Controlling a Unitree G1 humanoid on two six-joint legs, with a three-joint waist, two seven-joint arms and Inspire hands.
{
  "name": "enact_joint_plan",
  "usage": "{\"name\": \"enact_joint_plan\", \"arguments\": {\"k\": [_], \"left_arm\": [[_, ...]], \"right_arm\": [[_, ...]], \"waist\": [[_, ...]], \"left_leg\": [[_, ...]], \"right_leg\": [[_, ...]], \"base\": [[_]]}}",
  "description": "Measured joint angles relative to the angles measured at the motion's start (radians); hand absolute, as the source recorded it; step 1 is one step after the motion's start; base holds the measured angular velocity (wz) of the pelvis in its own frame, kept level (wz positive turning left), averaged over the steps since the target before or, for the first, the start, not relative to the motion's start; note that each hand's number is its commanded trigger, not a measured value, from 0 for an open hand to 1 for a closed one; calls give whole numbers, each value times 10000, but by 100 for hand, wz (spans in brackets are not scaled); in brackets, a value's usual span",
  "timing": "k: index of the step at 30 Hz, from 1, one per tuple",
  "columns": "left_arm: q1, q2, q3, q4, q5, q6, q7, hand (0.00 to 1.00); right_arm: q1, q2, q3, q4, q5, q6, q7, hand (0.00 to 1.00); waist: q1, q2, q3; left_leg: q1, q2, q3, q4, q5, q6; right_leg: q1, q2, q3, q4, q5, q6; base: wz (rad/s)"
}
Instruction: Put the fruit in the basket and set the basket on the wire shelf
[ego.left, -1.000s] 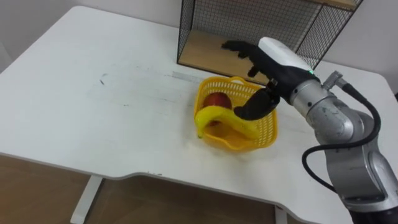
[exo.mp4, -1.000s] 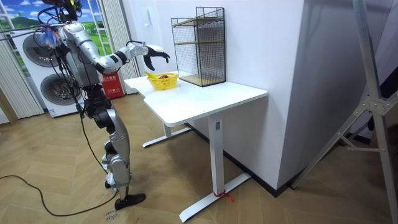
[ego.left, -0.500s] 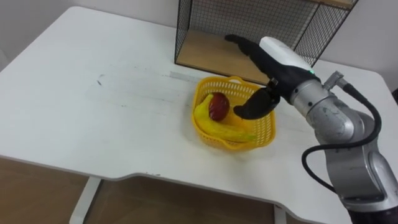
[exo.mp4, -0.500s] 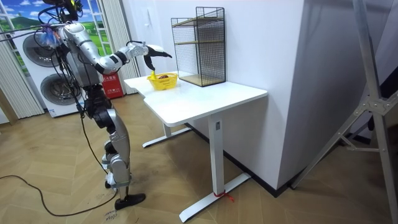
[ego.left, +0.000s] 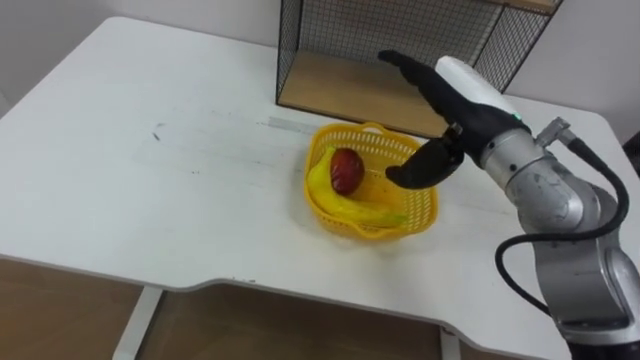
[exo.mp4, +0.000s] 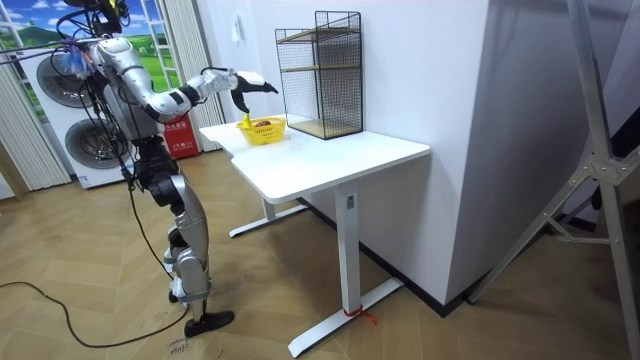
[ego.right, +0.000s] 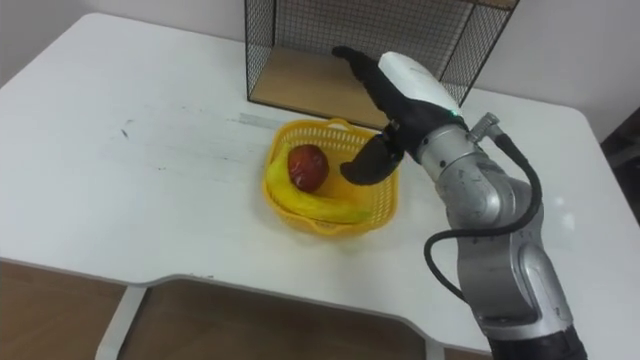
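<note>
The yellow basket (ego.left: 416, 212) stands on the white table (ego.left: 150, 150), just in front of the black wire shelf (ego.left: 340, 85). A red apple (ego.left: 346, 170) and a banana (ego.left: 345, 205) lie inside it, the banana along the near wall. My right hand (ego.left: 455, 90) hovers open above the basket's right rim, fingers stretched toward the shelf and thumb hanging over the basket. It holds nothing. In the room view the robot stands at the table's end by the basket (exo.mp4: 262, 130), its right hand (exo.mp4: 245, 80) raised over it.
The wire shelf (exo.mp4: 322, 70) has a wooden floor at table level and a wooden board higher up. The table edge runs close before me. Two washing machines (exo.mp4: 70, 130) stand behind the robot in the room view.
The banana, draped over the basket's near rim a second ago, has dropped inside beside the apple. My right hand has stretched its fingers and moved slightly up toward the shelf.
</note>
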Motion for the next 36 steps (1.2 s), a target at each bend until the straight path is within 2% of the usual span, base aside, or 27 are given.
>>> {"name": "enact_joint_plan", "arguments": {"k": [4, 6, 8, 11, 13, 15, 16, 18, 21, 22, 25, 30, 33, 36], "left_arm": [[365, -26, 212, 27, -1212, -169, 441, 0], [629, -102, 714, 13, -2047, -201, 789, 0], [786, -101, 1175, 7, -2814, -258, 980, 0], [852, -101, 1776, -30, -3886, -406, 1370, 0], [899, -101, 2181, -332, -4284, -382, 1720, 0], [1039, -105, 2846, -1493, -4675, -422, 2284, 0], [1038, -99, 2956, -1736, -4771, -464, 2400, 0], [987, -94, 3532, -2717, -4961, -633, 2840, 0], [954, -70, 3879, -4285, -4953, -792, 3680, 0], [957, -71, 3942, -4940, -4932, -970, 4106, 0], [989, -94, 4228, -6954, -4811, -1034, 5079, 0], [952, -93, 5051, -9757, -4438, -1271, 7550, 0], [956, -93, 5419, -11056, -4387, -1326, 8482, 0], [949, -76, 5649, -11783, -3764, -1376, 8717, 0]], "right_arm": [[175, 1, -598, 185, 1415, -147, -922, 0], [271, 13, -1064, 469, 2086, -512, -1691, 0], [583, 70, -1490, 500, 2832, -538, -2117, 0], [1078, 66, -1991, 502, 3886, -666, -2758, 0], [1579, 72, -2259, 503, 4442, -795, -3222, 0], [1941, 143, -2461, 730, 4801, -802, -3771, 0], [1973, 153, -2515, 791, 4859, -802, -3881, 0], [2265, 161, -2728, 820, 5009, -930, -4280, 0], [2761, 273, -2984, 824, 5572, -1162, -4759, 0], [2904, 374, -3079, 824, 5716, -1238, -5027, 0], [3224, 404, -3410, 845, 5943, -1327, -5554, 0], [3421, 470, -3430, 894, 5925, -1327, -6354, 0], [3439, 481, -3433, 893, 5973, -1328, -6581, 0], [3439, 492, -3468, 892, 5892, -1329, -6490, 0]], "waist": [[-177, 148, 35], [-367, 280, 15], [-439, 362, -19], [-494, 517, 19], [-534, 611, 7], [-567, 653, -4], [-561, 677, -15], [-610, 827, -63], [-602, 849, -55], [-546, 906, -57], [-478, 983, -73], [-380, 1037, -127], [-384, 1032, -136], [-421, 1044, -162]], "left_leg": [[0, 1, -12, 26, 0, 0], [4, 1, -40, 43, -1, 0], [4, 6, -88, 47, 0, -1], [4, 9, -93, 50, 0, -5], [-3, 4, -153, 60, -1, -7], [-14, 4, -193, 53, 14, -26], [-14, 2, -189, 53, 15, -26], [-10, -3, -177, 52, 14, -25], [-5, -1, -234, 48, 14, -25], [0, -8, -232, 35, 14, -25], [33, -11, -200, 44, 15, -25], [275, -15, -135, -93, 17, -21], [312, -23, -140, -121, 18, -18], [314, -26, -138, -125, 18, -18]], "right_leg": [[25, -5, -36, -1, 1, 1], [81, -12, -92, -23, 2, 2], [141, -21, -205, -42, 1, 4], [139, -19, -208, -51, 1, 4], [179, -24, -258, -79, 1, 4], [197, -24, -280, -110, 1, 3], [196, -24, -266, -112, 1, 3], [221, -27, -270, -176, 1, 3], [270, -21, -325, -207, 0, 4], [268, -24, -314, -208, -1, 6], [252, -32, -292, -192, -4, 9], [297, -8, -128, -174, -12, 18], [312, -6, -86, -179, -18, 27], [308, -6, -77, -186, -25, 30]], "base": [[0], [8], [14], [2], [7], [5], [0], [0], [6], [0], [-2], [-10], [-3], [0]]}}
